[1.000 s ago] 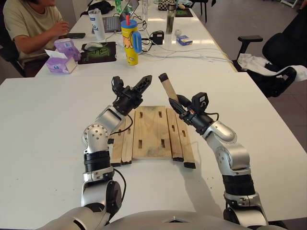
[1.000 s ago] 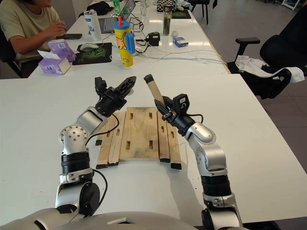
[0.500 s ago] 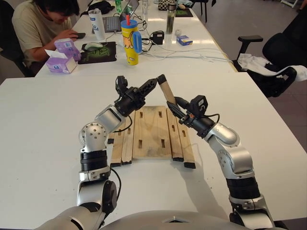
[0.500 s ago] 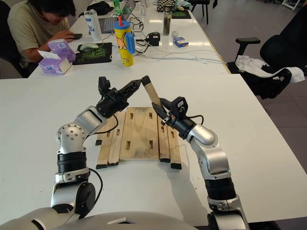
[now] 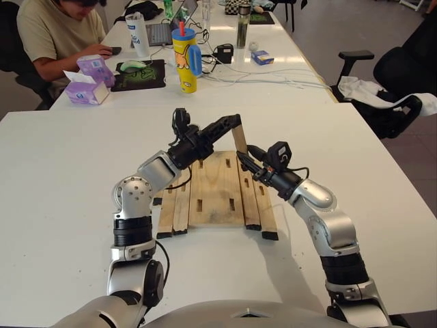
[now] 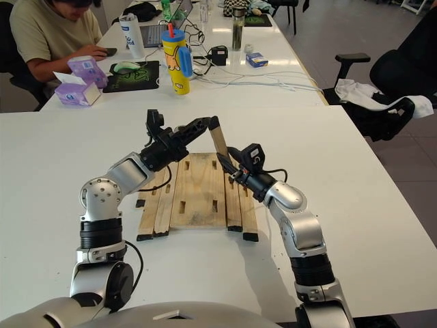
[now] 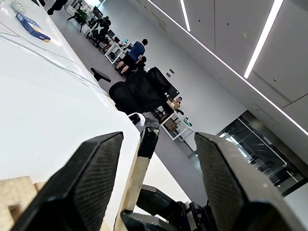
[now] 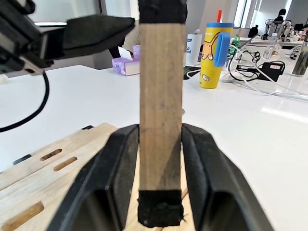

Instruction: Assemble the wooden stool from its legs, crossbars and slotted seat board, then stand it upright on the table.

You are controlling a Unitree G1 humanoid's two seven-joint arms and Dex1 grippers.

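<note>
White table (image 5: pixel 68 205) in my head view: the slotted seat board (image 5: pixel 217 191) lies flat between wooden bars (image 5: pixel 175 205), and the right gripper (image 5: pixel 246 158) holds a crossbar (image 5: pixel 239 137) tilted above it. Left wrist view: my left gripper (image 7: pixel 156 159) stands spread around the crossbar's black tip. Right wrist view: fingers (image 8: pixel 120 168) clamp the crossbar.

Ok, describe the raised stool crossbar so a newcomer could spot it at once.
On the white table, find the slotted seat board lying flat among wooden slats. Over its far right corner the right gripper clamps one crossbar. It alone stands tilted off the table, black-capped top between the open fingers of the left gripper.
</note>
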